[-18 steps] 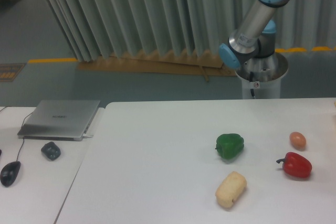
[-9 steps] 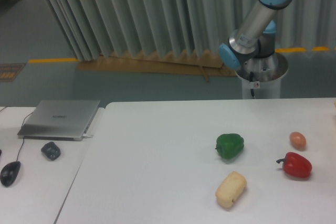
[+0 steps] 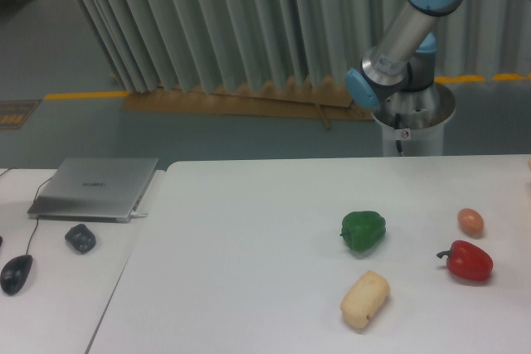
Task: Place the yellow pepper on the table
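The yellow pepper is out of view. The large white table [image 3: 241,263] fills the lower frame. Only part of my arm [image 3: 406,31] shows, rising from its base behind the table toward the upper right corner. My gripper is outside the frame.
On the table lie a green pepper [image 3: 363,230], a red pepper [image 3: 468,261], a small orange egg-shaped item [image 3: 470,221] and a pale beige bread-like lump [image 3: 365,299]. The adjoining table at left holds a silver laptop [image 3: 94,187], a dark object [image 3: 80,238] and a mouse [image 3: 16,273].
The arm's upper blue joint has shifted slightly to the right. Nothing on the table has moved.
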Motion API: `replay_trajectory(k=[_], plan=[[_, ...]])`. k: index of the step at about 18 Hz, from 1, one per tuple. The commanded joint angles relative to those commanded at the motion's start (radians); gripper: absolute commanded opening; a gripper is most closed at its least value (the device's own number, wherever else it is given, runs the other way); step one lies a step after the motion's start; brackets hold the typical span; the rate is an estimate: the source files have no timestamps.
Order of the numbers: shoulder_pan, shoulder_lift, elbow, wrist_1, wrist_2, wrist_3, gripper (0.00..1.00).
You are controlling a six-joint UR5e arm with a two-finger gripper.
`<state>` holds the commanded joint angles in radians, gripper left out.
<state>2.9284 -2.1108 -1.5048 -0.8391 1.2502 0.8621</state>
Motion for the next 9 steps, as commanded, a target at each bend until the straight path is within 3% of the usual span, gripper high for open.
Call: replay_trajectory(k=[5,9], plan=[[0.026,0.046,0.002,-0.006,-0.024,-0.012,0.63],[0.032,0.13,-0.027,-0.012,-0.074,-0.11,0.63]])
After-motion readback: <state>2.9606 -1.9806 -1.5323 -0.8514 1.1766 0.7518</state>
